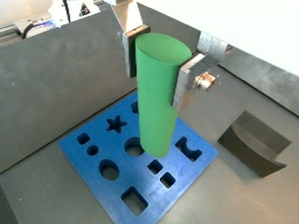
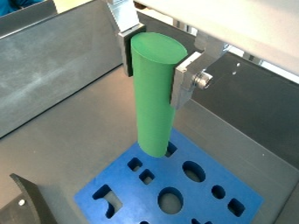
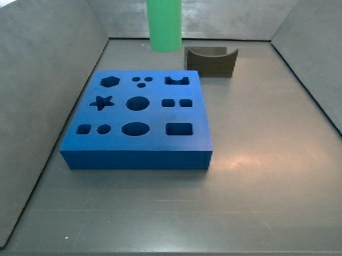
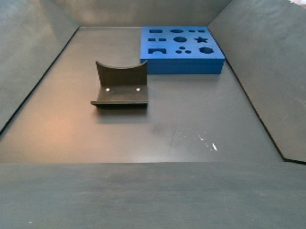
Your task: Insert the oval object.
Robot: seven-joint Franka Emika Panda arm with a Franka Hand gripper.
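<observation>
gripper: my gripper (image 1: 162, 63) is hanging well above the blue block (image 3: 139, 115), also showing in a wrist view (image 2: 156, 64); neither side view is showing it.
jaws: they're closing on the upper part of the oval object (image 1: 156, 94), one silver finger (image 1: 191, 73) pressing each narrow, rounded side.
oval object: I'm carrying it upright, clear of the blue block; in a side view only its lower end (image 3: 163, 25) is showing, hanging above the block's far edge.
blue block: it's lying flat on the floor with its shaped holes facing up; the oval hole (image 3: 135, 128) is sitting in the row nearest that camera, between a small round hole and a rectangular one.
dark brown curved block: it's standing beside the blue block (image 3: 211, 60), apart from it, not part of this job.
step: I'm judging this as transport, peg gripped but not yet over its hole.
next move: I'm thinking it needs carrying across the blue block to the oval hole, turning so the peg's long axis matches the hole's, then lowering straight.
risk: I can't tell the peg's current rotation against the hole from these views; a small mismatch would probably jam it on the rim.
</observation>
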